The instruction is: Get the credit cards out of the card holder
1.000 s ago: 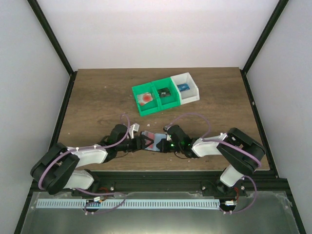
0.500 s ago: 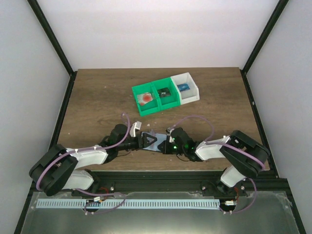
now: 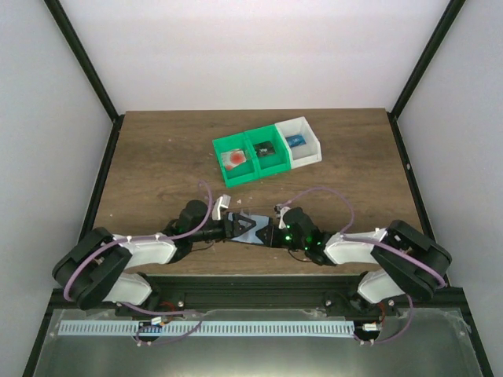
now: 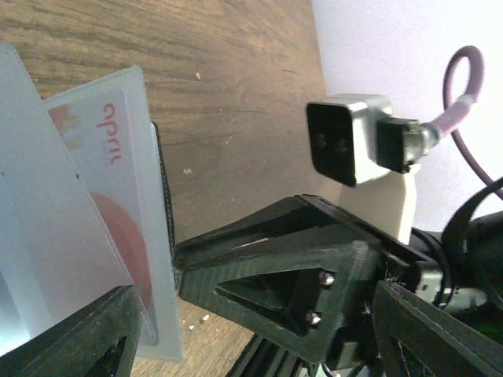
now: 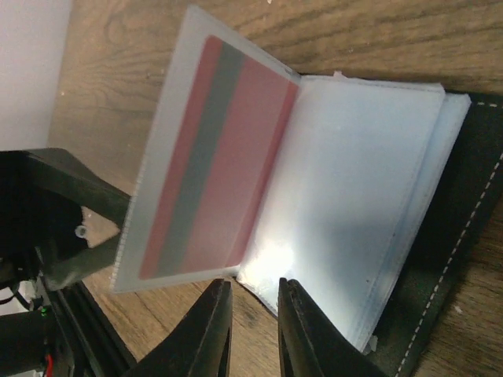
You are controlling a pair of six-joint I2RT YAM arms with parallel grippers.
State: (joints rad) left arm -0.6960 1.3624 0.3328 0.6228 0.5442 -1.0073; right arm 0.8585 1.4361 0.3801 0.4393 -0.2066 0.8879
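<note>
Over on the left, the left tool point(image 3: 233, 227) lies low over the desk point(image 3: 157, 157). Its two fingers point(image 4: 71, 338) are spread wide with nothing pinched between them, though a clear sleeve leans against one of them.

Just in front of that tool is the card holder point(image 3: 250, 225). It is open, its black cover down on the wood and its clear sleeves point(image 5: 346, 181) fanned up. The sleeve nearest the left tool has a red card point(image 5: 216, 157) inside, with a grey stripe running along it. The sleeve next to it looks empty.

The right tool point(image 3: 266, 234) meets the holder from the opposite side, nose to nose with the left one. Its fingers point(image 5: 208, 330) are drawn close, with only a narrow slit between them. Their tips sit at the edge of the sleeves, by the fold, but I can't tell whether they actually nip the plastic. The left wrist view shows one of those fingers reaching the edge of the carded sleeve, with the right arm's small camera point(image 4: 346, 141) and purple cable point(image 4: 464, 86) above it.

Well beyond both tools, a row of three bins stands side by side. The first green bin point(image 3: 220, 153) holds something red and the second green bin point(image 3: 277, 166) something dark. The white bin point(image 3: 312, 153) at the right end holds a small blue item.
</note>
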